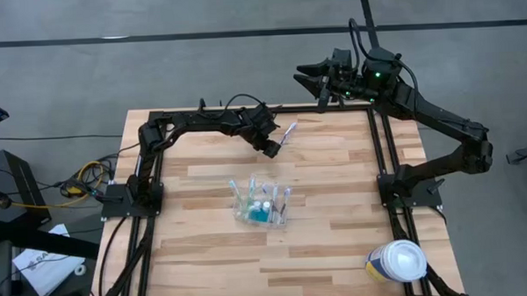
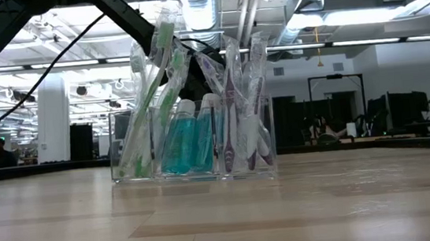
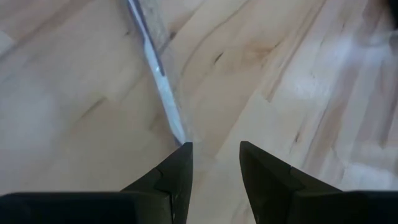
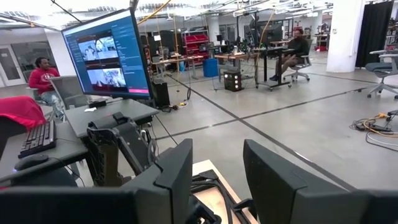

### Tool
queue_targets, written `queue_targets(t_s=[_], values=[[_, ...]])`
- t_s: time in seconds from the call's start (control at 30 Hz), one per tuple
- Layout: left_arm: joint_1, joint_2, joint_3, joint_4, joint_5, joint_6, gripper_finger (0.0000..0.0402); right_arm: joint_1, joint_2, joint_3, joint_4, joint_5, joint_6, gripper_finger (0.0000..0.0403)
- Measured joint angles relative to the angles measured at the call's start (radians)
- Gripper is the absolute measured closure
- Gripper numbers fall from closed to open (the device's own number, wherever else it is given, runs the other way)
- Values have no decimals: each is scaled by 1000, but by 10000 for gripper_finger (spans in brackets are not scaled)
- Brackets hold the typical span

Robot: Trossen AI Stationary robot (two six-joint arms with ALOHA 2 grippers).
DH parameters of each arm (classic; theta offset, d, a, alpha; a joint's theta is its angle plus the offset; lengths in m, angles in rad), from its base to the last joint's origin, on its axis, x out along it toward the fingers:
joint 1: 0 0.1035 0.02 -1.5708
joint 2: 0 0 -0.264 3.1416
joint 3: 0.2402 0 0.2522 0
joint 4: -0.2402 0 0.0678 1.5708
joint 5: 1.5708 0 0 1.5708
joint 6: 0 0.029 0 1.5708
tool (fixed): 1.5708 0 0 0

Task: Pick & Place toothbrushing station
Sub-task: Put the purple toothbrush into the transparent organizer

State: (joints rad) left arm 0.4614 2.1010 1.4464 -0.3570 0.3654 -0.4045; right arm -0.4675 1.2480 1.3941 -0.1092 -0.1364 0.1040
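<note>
The left gripper is hovering above centre in the high view, jaws parted beside a loose toothbrush, seemingly lining up a grab; the toothbrushing station is sitting mid-table, already stocked; the right gripper is waiting spread open beyond the table's upper edge.

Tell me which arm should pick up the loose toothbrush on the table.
Left. The left gripper hangs open right beside the loose toothbrush, whose handle reaches its fingertips in the left wrist view. The right gripper is raised beyond the table's far edge, pointing into the room.
</note>
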Motion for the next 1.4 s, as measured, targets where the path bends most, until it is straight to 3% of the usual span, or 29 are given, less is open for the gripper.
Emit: queue_targets(t_s=[0.13, 0.57, 1.0, 1.4], values=[[-4, 0, 0, -29, 27, -47, 276, 0, 0, 0, 0, 0, 0, 269], [-23, 0, -1, -46, -77, -97, 277, 1, 0, 0, 0, -28, 0, 269], [-24, 2, -3, -48, -60, -67, 394, 1, 0, 0, 0, -51, 1, 269], [-22, -49, -2, -12, -19, -54, 401, 1, 0, 0, 2, -51, 1, 269]])
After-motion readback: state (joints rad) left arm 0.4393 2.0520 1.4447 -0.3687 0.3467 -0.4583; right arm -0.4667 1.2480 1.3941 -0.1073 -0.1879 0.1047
